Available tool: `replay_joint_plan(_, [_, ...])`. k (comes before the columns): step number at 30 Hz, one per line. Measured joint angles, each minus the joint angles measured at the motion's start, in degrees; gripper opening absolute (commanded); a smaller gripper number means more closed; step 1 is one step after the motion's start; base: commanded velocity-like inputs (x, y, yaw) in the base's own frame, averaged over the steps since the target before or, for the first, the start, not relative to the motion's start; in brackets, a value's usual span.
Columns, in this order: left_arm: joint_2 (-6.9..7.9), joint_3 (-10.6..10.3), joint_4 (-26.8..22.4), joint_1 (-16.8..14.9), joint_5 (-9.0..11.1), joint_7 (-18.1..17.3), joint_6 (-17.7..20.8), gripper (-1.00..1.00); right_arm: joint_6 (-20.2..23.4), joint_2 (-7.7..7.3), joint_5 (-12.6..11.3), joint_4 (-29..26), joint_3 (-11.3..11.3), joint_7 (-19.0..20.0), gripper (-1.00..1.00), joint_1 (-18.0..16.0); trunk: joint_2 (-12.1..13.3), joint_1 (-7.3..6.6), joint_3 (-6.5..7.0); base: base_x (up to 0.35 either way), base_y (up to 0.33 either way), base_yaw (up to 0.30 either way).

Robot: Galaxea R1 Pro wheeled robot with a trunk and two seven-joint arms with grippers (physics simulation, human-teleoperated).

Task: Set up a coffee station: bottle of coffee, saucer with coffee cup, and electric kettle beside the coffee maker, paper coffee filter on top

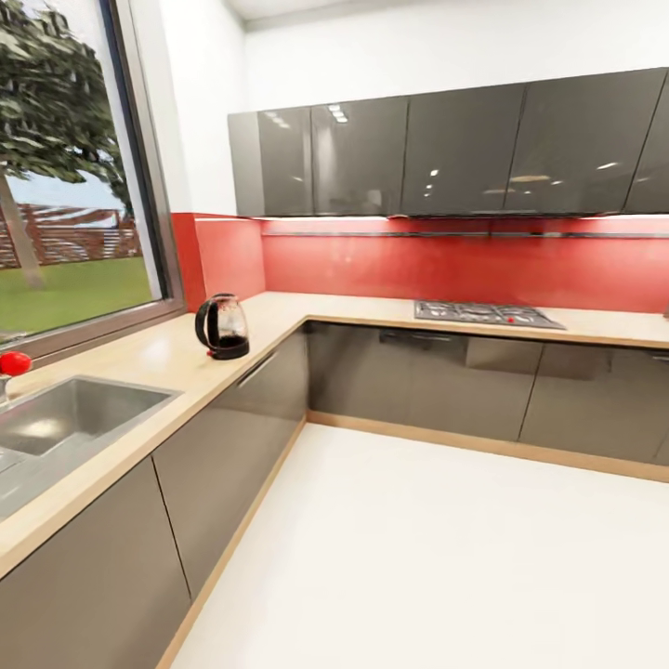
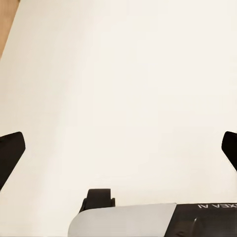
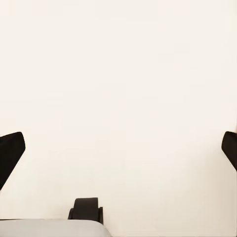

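I see the electric kettle [image 1: 221,326] on the tabletop [image 1: 167,358] corner beyond the sink [image 1: 70,415]. Both claws [image 2: 118,148] [image 3: 118,148] hang spread, empty, above floor; I should drive close and square up first.

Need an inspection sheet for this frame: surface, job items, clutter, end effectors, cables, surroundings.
Surface: L-shaped wooden countertop running under the window and along the red backsplash.
Job's things: electric kettle upright on the countertop near the corner; no other job item seen.
Clutter: a red knob beside the sink; a gas hob set into the far run.
End effectors: left end effector open, fingers wide apart, nothing between them, pale floor beneath; right end effector likewise open.
Cables: nothing seen.
Surroundings: grey wall cabinets above, grey base cabinets below, window with a tree and lawn outside, white floor.
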Motion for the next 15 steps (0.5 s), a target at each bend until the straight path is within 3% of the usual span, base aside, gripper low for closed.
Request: replay_joint_plan(15, [0.42,-0.02,-0.03,0.0,0.0,0.02,0.0,1.0,0.0,0.0,0.0,0.0,0.0,0.0,1.0,0.02,0.0,0.0,0.0,0.296,-0.152,0.0])
